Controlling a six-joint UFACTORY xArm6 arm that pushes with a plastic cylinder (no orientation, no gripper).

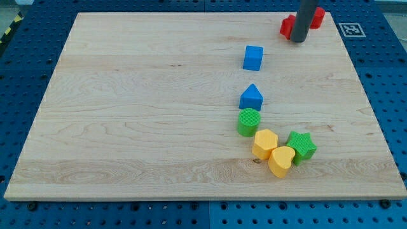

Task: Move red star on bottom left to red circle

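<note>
Since the rod hides much of both red blocks at the counter (pixel 127 127) far right, shapes are hard to read: one red block (pixel 287 27) sits left of my tip (pixel 297 40), another red block (pixel 318 16) right of it, tip between them. Task looks nearly done, approx.; blocks near, prob. not touching. Star's pointing/long axis: can't tell. End effector is a bare rod, no jaws, so no open/closed state.

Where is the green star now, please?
The green star sits at the board's lower right in the camera view, touching the yellow heart and beside the yellow hexagon.
</note>
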